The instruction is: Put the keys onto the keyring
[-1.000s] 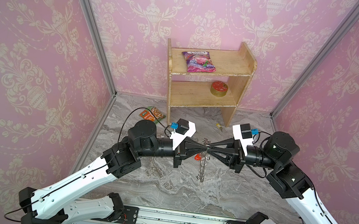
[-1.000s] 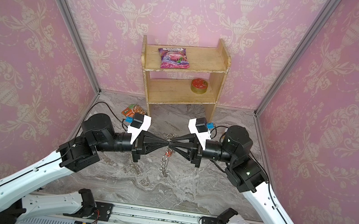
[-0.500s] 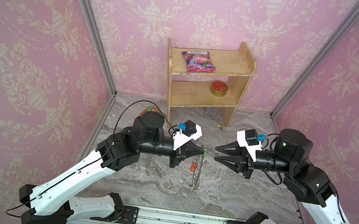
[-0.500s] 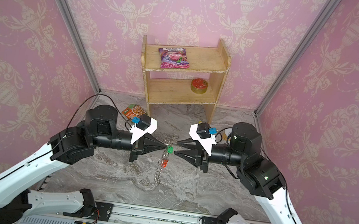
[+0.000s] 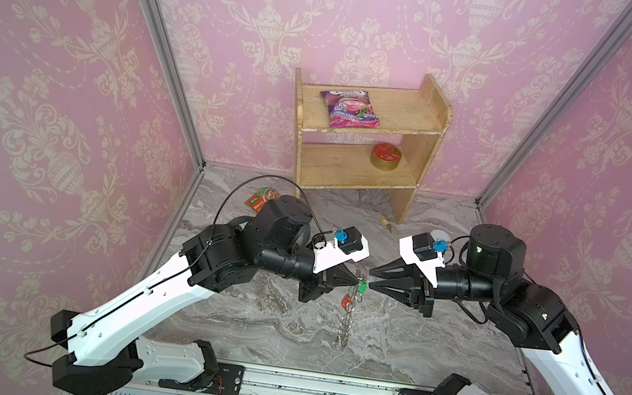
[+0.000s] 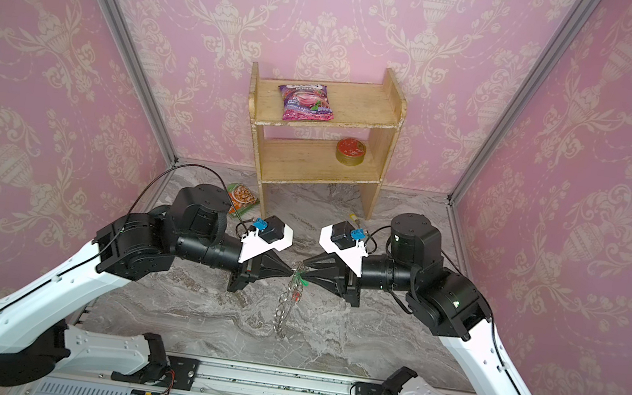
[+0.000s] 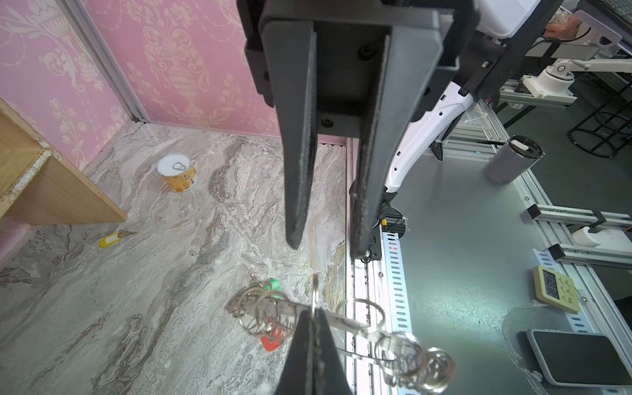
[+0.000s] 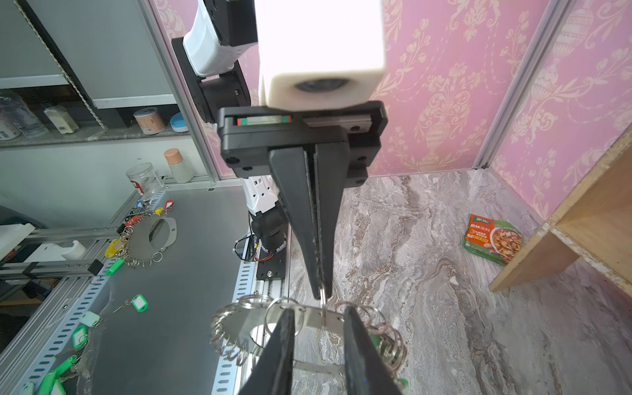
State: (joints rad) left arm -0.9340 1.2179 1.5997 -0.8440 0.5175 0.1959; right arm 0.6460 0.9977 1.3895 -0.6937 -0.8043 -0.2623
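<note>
Grey metal keyring (image 5: pixel 344 324) hangs from L hand (image 5: pixel 354 283), clamped on rim loop; R hand (image 5: pixel 370 279) jaws apart, just beside.

The wooden shelf (image 5: pixel 436 112) holds a purple snack bag (image 5: pixel 350 109) on its top board and a red-lidded gold tin (image 5: pixel 385 157) on its lower board. An orange-green packet (image 5: pixel 261 202) lies on the bench (image 5: pixel 279 327) by its left leg.

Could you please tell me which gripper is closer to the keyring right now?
Left. The left gripper is shut on the top of the keyring, which hangs from it. The right gripper faces it, open, just short of touching.
</note>
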